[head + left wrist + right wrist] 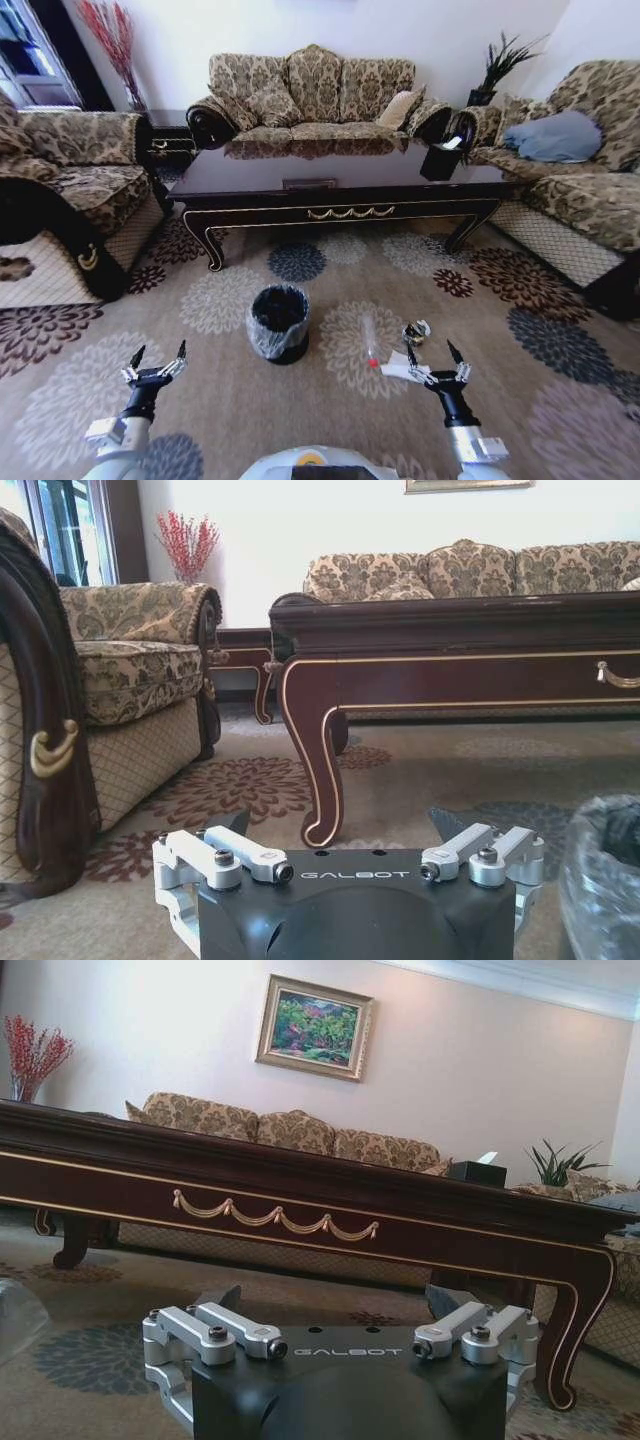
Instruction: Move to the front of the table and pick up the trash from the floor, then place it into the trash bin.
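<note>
Probably feather-light and slippery, the slim clear plastic tube with red tip [369, 340] wants pinching mid-length, while both hands, left hand [155, 358] and right hand [432, 354], hover wide open, empty.

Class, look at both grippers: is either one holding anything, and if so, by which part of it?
Nothing is held. The left gripper and right gripper hover above the carpet with jaws open; the trash lies on the floor just ahead of the right one.

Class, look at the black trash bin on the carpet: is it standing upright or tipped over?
Upright. The trash bin stands on its base on the carpet, its bag-lined mouth facing up toward the head camera, in front of the table.
</note>
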